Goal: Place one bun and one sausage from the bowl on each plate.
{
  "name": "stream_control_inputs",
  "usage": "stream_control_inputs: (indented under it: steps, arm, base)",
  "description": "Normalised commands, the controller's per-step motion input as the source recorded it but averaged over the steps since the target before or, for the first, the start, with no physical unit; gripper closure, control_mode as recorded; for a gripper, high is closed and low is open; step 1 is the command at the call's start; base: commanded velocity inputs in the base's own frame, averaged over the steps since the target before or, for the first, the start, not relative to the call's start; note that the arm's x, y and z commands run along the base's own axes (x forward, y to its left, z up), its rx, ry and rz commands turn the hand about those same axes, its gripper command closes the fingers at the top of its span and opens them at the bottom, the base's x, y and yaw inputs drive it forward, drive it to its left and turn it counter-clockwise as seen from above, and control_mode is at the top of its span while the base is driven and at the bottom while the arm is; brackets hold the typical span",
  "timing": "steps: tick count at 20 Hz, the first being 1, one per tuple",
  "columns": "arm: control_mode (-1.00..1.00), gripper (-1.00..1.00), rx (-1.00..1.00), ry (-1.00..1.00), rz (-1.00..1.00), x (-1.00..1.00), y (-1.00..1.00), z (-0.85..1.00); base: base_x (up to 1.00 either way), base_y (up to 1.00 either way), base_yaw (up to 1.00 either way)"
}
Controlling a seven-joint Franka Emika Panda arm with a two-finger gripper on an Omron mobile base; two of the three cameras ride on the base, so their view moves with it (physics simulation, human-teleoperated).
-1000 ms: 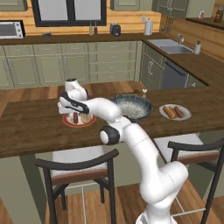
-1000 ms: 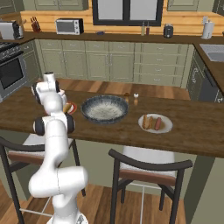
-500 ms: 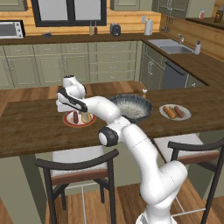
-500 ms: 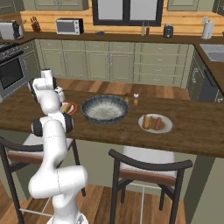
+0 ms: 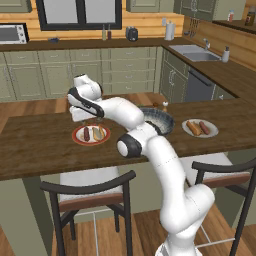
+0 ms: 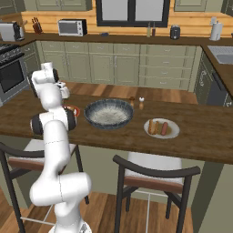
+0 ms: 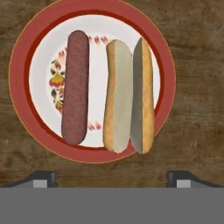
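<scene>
A red-rimmed plate (image 7: 26, 57) lies on the wooden counter straight under my hand, with a dark sausage (image 7: 75, 87) and a split bun (image 7: 129, 96) side by side on it. The left base view shows that plate (image 5: 78, 136) below my gripper (image 5: 82, 116), which hangs above it, open and holding nothing. In the hand view my gripper (image 7: 112, 178) has its two tips wide apart. The dark bowl (image 5: 161, 120) sits to the right. A second plate (image 5: 188, 131) farther right also carries a bun and a sausage. From the right base view I see the bowl (image 6: 108, 113) and the second plate (image 6: 161, 129).
Small salt and pepper shakers (image 6: 136, 103) stand behind the bowl. Two dark stools (image 5: 90, 200) are tucked under the counter's near edge. Cabinets, a microwave and a sink line the far walls.
My gripper has opened wide and risen from the left plate, leaving the food lying on it.
</scene>
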Motion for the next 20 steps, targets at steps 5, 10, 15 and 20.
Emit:
stream_control_inputs:
  steps: [5,10,15,20]
  arm:
    - [-1.0,-1.0,0.07,-0.16,0.03,-0.81,-0.66,0.25]
    - [-1.0,-1.0,0.16,-0.2,0.0,-0.72,-0.71,-0.03]
    - [-1.0,-1.0,0.17,-0.29,0.0,-0.5,-0.65,0.02]
    - [-1.0,-1.0,0.14,-0.18,0.0,-0.72,-0.52,0.37]
  base:
    - [0.0,0.0,0.0]
    - [0.0,0.0,0.0]
    - [0.0,0.0,0.0]
    - [0.0,0.0,0.0]
